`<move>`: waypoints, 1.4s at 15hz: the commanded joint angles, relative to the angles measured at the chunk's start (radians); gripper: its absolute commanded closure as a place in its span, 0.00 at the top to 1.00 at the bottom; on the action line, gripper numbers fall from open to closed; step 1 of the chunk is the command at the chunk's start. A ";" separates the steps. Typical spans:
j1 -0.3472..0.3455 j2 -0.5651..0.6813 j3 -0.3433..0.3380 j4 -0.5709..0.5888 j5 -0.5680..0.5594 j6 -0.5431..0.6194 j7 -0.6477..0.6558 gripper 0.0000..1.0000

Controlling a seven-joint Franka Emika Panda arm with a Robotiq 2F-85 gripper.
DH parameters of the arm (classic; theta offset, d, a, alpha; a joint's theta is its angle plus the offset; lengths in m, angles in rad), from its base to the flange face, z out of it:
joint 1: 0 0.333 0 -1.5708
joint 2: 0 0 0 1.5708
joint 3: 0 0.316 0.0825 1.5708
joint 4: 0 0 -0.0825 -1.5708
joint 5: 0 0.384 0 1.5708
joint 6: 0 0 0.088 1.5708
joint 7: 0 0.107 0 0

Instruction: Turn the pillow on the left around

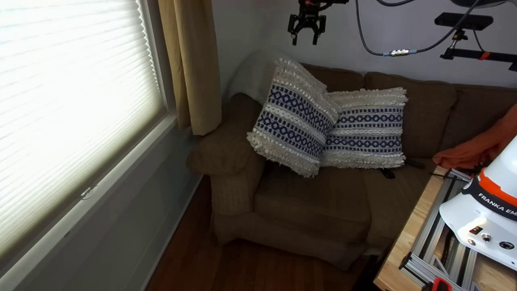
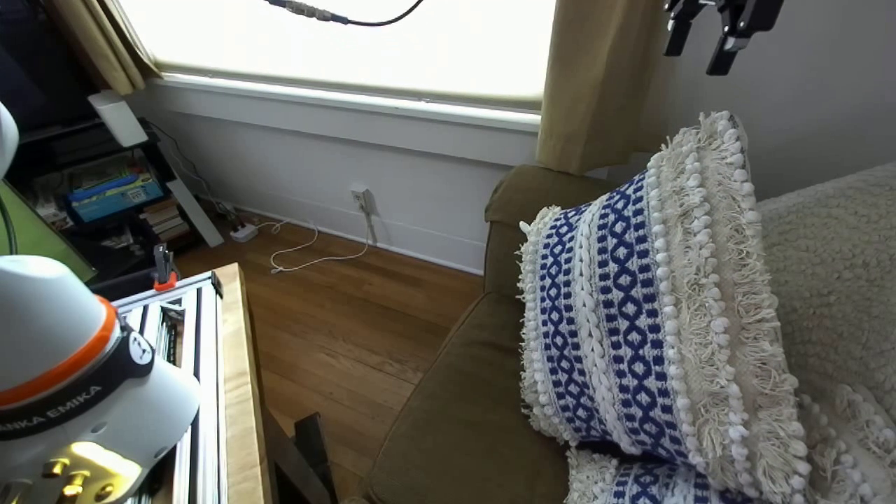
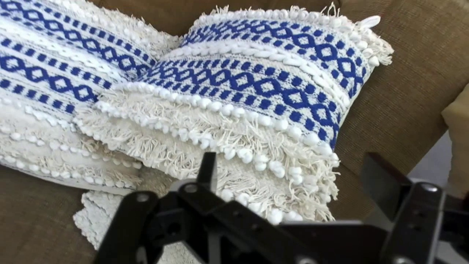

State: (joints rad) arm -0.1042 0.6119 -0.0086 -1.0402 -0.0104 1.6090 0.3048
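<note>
The pillow (image 1: 294, 119) stands tilted at the armrest end of the sofa, its navy-and-white patterned face outward. It also shows in an exterior view (image 2: 616, 301) and in the wrist view (image 3: 253, 82). Its cream face is hidden. My gripper (image 1: 305, 40) hangs open and empty above the pillow's top edge, apart from it. It also shows at the top of an exterior view (image 2: 696, 63). In the wrist view the spread fingers (image 3: 293, 161) frame the pillow's fringed upper corner. The other patterned pillow (image 1: 367, 133) sits beside it, partly covered by it; the wrist view shows it too (image 3: 47, 80).
The brown sofa (image 1: 311, 198) has its armrest (image 1: 226, 149) beside the pillow. A cream fleece blanket (image 2: 833, 280) lies behind it. A tan curtain (image 1: 198, 68) and window blind (image 1: 76, 101) stand alongside. The robot's table (image 1: 398, 254) and an orange cloth (image 1: 476, 147) are on the far side.
</note>
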 commanded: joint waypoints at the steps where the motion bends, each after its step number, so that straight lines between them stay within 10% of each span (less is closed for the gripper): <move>1: -0.005 -0.174 -0.008 -0.239 0.024 0.059 0.090 1.00; 17: 0.013 -0.702 -0.059 -0.927 -0.103 0.386 -0.144 1.00; 21: 0.012 -0.685 -0.061 -0.902 -0.094 0.360 -0.151 1.00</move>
State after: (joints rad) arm -0.0957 -0.0739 -0.0656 -1.9464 -0.1040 1.9730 0.1538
